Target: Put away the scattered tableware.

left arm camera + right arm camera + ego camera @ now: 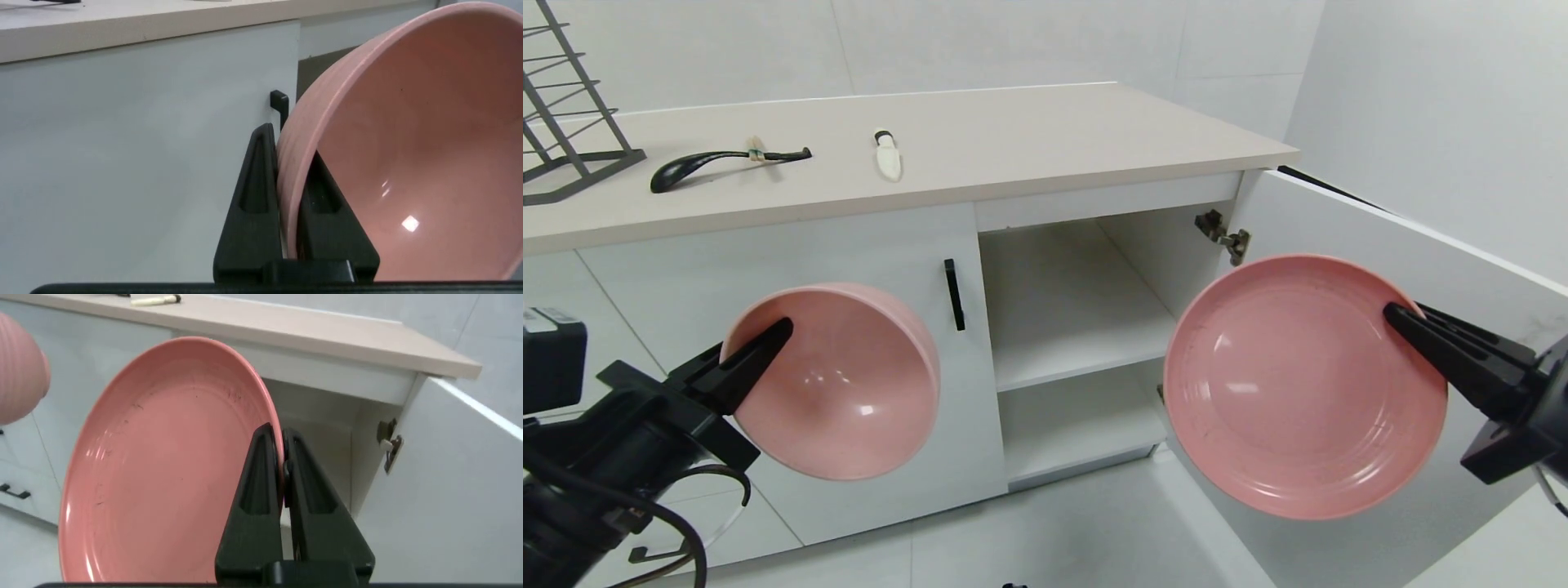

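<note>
Surface finishes. We recorded a smooth, glossy bowl [849, 392] and plate [1290, 392], seemingly pink plastic, the plate finely scuffed. The countertop [1029, 139] looked matt, the cabinet door [768, 253] smooth with a faint sheen, the hinge [1227, 237] bare metal, and the spoon [674, 173] glossy black.

White tiled walls [1013, 41], beige countertop [1029, 135], white cabinet [768, 245], door [1429, 261] open

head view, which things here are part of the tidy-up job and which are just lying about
Job:
bowl in left pincer
plate in right pincer
black spoon and white utensil on the counter
open cabinet, likely where they go

Lying about:
wire rack at the counter's left end
</note>
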{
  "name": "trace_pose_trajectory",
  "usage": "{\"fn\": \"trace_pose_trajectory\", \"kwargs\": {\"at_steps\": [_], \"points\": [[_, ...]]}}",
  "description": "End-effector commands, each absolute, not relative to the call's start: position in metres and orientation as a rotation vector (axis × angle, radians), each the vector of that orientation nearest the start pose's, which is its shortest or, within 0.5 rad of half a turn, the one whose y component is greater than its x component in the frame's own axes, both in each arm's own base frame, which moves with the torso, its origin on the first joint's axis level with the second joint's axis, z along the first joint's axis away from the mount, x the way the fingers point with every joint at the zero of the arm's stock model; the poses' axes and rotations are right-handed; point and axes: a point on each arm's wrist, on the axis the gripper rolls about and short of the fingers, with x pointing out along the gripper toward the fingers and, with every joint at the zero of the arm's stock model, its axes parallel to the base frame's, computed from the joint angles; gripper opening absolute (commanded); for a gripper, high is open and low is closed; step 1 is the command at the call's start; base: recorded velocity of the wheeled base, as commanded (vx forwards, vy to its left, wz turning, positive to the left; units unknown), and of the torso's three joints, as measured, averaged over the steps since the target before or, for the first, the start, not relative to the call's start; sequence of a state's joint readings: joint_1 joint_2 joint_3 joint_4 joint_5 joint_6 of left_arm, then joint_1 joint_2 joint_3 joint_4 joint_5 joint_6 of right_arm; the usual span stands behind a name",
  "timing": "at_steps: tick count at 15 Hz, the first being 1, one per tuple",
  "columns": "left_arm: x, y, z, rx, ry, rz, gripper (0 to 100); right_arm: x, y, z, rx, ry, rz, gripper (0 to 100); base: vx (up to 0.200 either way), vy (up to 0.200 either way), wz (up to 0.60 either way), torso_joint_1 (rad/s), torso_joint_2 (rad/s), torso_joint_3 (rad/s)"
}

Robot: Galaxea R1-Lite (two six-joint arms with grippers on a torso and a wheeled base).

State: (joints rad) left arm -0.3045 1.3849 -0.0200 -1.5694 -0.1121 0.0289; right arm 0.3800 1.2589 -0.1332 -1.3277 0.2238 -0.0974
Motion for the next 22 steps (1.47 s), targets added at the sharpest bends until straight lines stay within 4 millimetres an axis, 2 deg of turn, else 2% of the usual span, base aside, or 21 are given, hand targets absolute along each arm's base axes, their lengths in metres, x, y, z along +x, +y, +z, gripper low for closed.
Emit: {"fn": "trace_pose_trajectory", "kwargs": {"at_steps": [1,5,10,22], "points": [[0.147,-0.049,0.159,0.01,-0.204,-0.411,0,0.142,0.063,0.177,-0.08,-0.219,0.594,0,0.0,0.0,0.0,0.0,0.0,0.0],[0.148,-0.049,0.158,0.01,-0.198,-0.41,0,0.15,0.066,0.172,-0.078,-0.255,0.59,0,0.0,0.0,0.0,0.0,0.0,0.0],[0.147,-0.049,0.159,0.009,-0.203,-0.411,0,0.149,0.066,0.172,-0.069,-0.286,0.59,0,0.0,0.0,0.12,0.064,-0.09,-0.019],[0.148,-0.05,0.159,0.01,-0.203,-0.419,0,0.155,0.067,0.158,-0.079,-0.212,0.587,0,0.0,0.0,0.0,-0.021,0.04,0.01]]}}
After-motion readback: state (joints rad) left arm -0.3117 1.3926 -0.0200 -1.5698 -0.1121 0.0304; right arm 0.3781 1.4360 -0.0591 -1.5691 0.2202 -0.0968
